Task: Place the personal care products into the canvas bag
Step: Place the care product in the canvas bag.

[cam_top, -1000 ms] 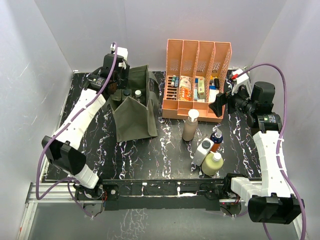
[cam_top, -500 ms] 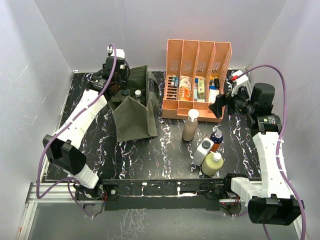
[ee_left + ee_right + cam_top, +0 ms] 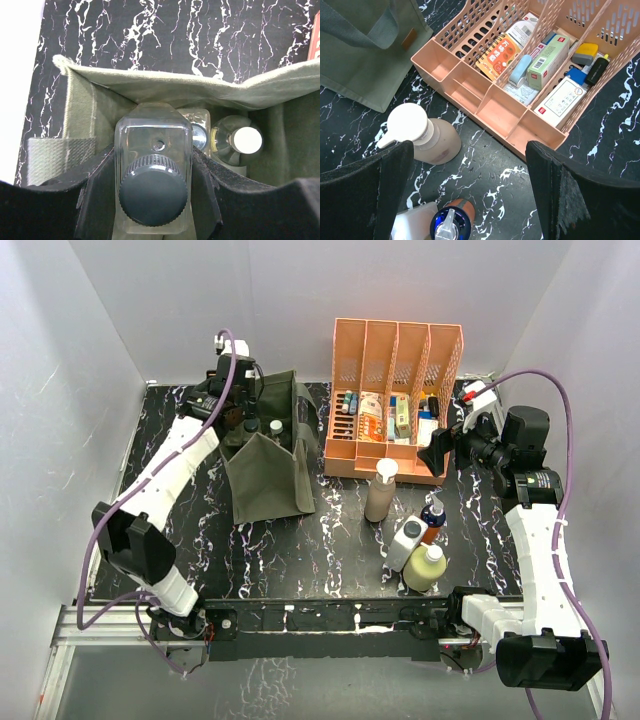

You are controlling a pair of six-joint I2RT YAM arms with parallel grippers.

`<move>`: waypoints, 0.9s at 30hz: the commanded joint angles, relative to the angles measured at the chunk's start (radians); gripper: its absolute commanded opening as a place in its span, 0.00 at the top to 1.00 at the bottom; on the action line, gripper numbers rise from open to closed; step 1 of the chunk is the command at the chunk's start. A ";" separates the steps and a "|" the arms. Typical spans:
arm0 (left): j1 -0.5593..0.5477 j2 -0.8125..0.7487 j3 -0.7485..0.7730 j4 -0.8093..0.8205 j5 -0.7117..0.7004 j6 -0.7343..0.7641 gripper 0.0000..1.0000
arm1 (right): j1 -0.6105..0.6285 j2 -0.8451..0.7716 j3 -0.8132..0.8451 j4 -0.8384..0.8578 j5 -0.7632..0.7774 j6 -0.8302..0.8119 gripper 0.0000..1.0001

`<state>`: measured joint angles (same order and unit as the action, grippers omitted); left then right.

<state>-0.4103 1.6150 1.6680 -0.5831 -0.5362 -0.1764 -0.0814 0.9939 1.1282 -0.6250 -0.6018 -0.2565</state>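
Left arm lowering a bottle into the canvas bag [image 3: 165,84]. Across the last second of overhead views the left wrist has stayed over the bag's rear-left corner and sunk a little. The right arm has barely shifted. The left gripper [image 3: 152,192] is clamped on a clear glass bottle [image 3: 152,142], one finger pressed to each flat side below its dark ribbed cap [image 3: 153,190]. The bottle stands upright inside the bag's rim, beside two bottles already in the bag: a white-topped bottle [image 3: 247,140] and a clear bottle [image 3: 200,131] between the two. The drop-off thus appears nearly complete, with release the likely next step. The right gripper [image 3: 469,165] hangs with its fingers spread wide and nothing between them, above the table [image 3: 330,540] in front of the peach file organiser [image 3: 395,335]. Four products remain outside the bag, all in front of the organiser: a beige pump bottle [image 3: 427,135], a small orange-blue bottle [image 3: 452,222], a white grey-capped bottle [image 3: 405,540] and a pale yellow bottle [image 3: 425,567]. The held bottle's base is hidden, so whether it rests on the bag floor cannot be told. The overhead view hides that bottle under the wrist, and the middle bottle's top is covered.
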 commanded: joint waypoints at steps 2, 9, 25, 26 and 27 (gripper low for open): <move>-0.001 0.000 0.061 0.081 -0.061 -0.028 1.00 | -0.006 -0.023 -0.004 0.045 -0.010 0.000 0.01; 0.011 0.015 0.061 0.068 -0.070 -0.041 1.00 | -0.006 -0.014 0.000 0.044 -0.016 0.001 0.01; 0.044 0.050 0.039 0.041 0.000 -0.083 0.99 | -0.007 -0.029 -0.021 0.049 -0.006 -0.003 0.01; 0.043 0.053 0.038 0.042 0.004 -0.081 0.98 | -0.006 -0.029 -0.021 0.050 -0.006 -0.003 0.01; 0.044 0.056 0.039 0.043 0.009 -0.078 0.98 | -0.007 -0.029 -0.021 0.050 -0.006 -0.003 0.01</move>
<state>-0.3744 1.6855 1.6680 -0.6090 -0.5037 -0.2581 -0.0814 0.9882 1.0977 -0.6247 -0.6018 -0.2565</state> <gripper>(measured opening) 0.477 0.986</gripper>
